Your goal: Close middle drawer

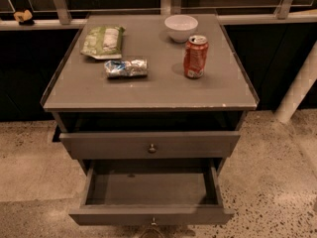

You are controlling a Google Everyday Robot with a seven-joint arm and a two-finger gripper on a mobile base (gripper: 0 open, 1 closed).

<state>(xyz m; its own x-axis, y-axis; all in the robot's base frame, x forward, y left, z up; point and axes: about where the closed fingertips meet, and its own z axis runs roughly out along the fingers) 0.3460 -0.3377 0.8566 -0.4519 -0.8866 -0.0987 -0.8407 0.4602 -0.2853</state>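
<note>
Middle drawer point(150, 195) pulled far out, directly below taller drawer point(198, 145); interior bare. Gripper not seen anywhere in view, so its opening and hold cannot be told. Front panel best met at centre, by knob point(152, 221), in line below taller drawer's knob. Push to be kept square and level, straight back under taller drawer. Off-centre contact judged likely to rack drawer on runners.
</note>
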